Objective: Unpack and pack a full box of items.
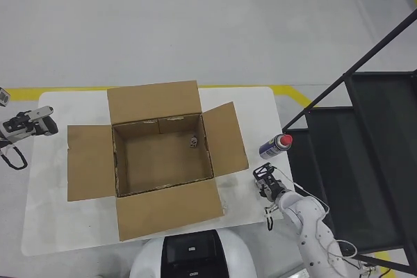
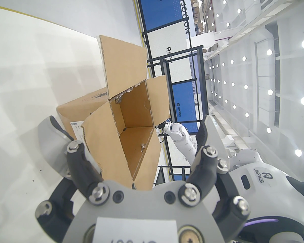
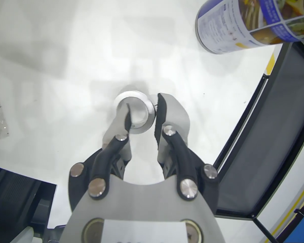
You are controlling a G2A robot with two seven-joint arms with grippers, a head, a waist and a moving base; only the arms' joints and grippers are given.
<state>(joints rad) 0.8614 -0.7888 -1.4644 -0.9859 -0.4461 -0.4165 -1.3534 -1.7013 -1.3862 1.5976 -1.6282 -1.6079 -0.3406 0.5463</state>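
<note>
Box (image 1: 153,103) open in middle of bench (image 1: 62,215), flaps spread, small object (image 1: 193,144) in far right corner. Right gripper (image 3: 144,113) opening around metal ring's rim near blue can (image 1: 275,146), right of box. Left gripper (image 1: 48,122) spread apart, off bench's left edge.

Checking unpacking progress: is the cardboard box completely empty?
No, one small item lies on the floor of the box, near a corner.

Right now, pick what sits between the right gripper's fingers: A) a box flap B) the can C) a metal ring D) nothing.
C: the right gripper is opening around the rim of a small metal ring on the table, while the can stands apart.
</note>
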